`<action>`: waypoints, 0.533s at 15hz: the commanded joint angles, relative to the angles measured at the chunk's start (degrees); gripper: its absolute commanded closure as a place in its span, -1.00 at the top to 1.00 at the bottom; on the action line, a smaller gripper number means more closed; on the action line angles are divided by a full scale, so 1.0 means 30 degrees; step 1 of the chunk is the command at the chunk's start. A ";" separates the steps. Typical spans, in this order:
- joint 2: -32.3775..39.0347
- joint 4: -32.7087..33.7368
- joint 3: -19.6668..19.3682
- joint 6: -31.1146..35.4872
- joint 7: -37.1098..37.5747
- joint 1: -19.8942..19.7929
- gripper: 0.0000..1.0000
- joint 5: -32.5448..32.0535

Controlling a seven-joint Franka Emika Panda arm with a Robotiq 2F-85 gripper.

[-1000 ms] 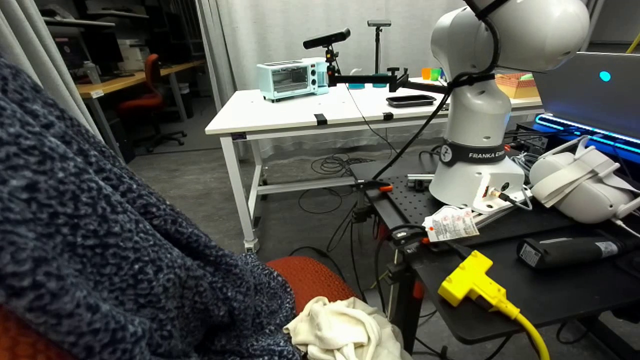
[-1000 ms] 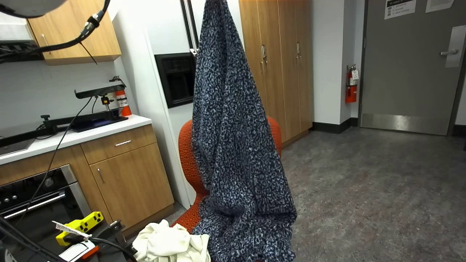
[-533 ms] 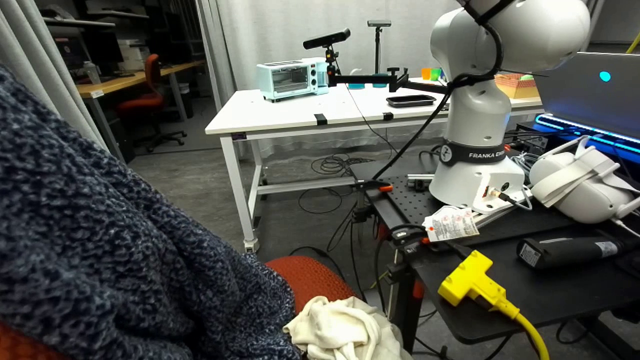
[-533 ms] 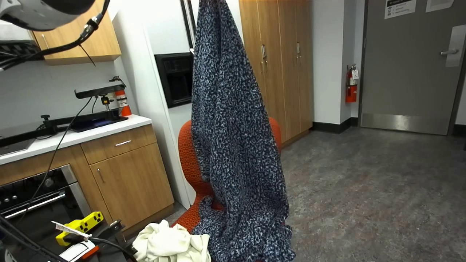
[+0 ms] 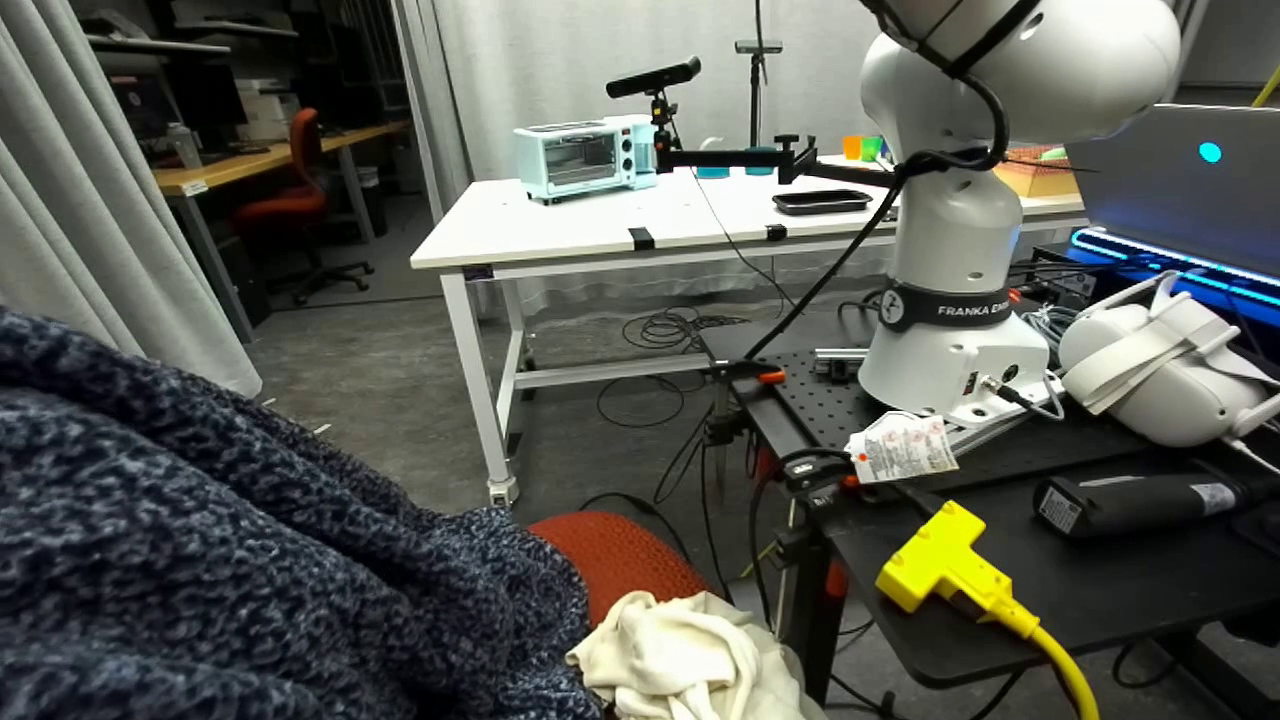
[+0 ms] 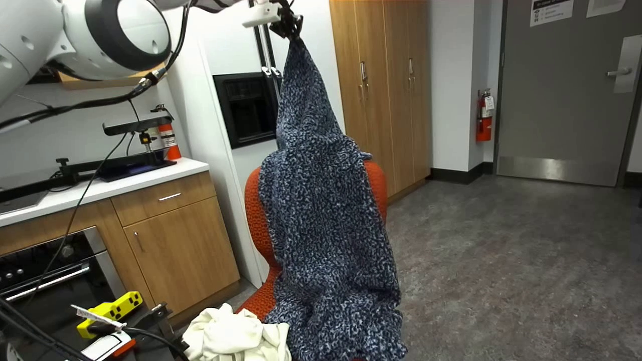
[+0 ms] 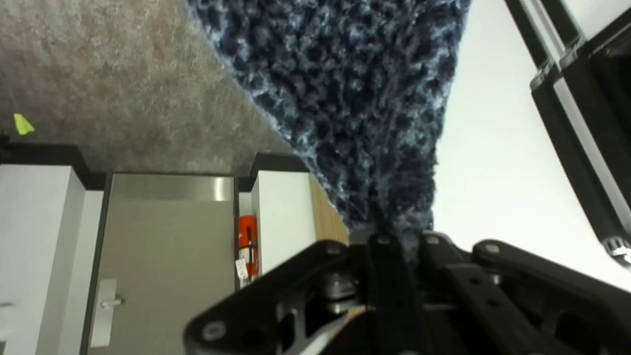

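In an exterior view the white arm [image 5: 962, 215] rises upright from its base [image 5: 920, 362] to a bulky rounded shoulder [image 5: 1080, 65], the links beyond cut off by the top of the frame. In an exterior view a thick joint with a dark ring [image 6: 120, 37] stands in the upper left, and the end effector [image 6: 292, 36] hangs near the top edge, pointing down. The wrist view shows its dark fingers [image 7: 397, 296] coming in from the bottom, out of focus, drawn together in a pinch.

arm [image 5: 957, 240] – wht, rounded | blk cbl [image 6: 100, 103] | blk base band [image 5: 945, 309] – "FRANKA" | grpr [image 7: 406, 240] blk, screws [image 7: 214, 330]
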 commanded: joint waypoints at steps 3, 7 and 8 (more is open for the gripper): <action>0.3633 0.1360 0.0867 -0.1670 -0.1970 0.0131 -0.98 0.1279; 0.5552 0.1254 0.1424 -0.3704 -0.2465 0.0016 -0.39 0.2037; 0.5886 0.1286 0.1410 -0.4298 -0.2432 0.0128 -0.27 0.2081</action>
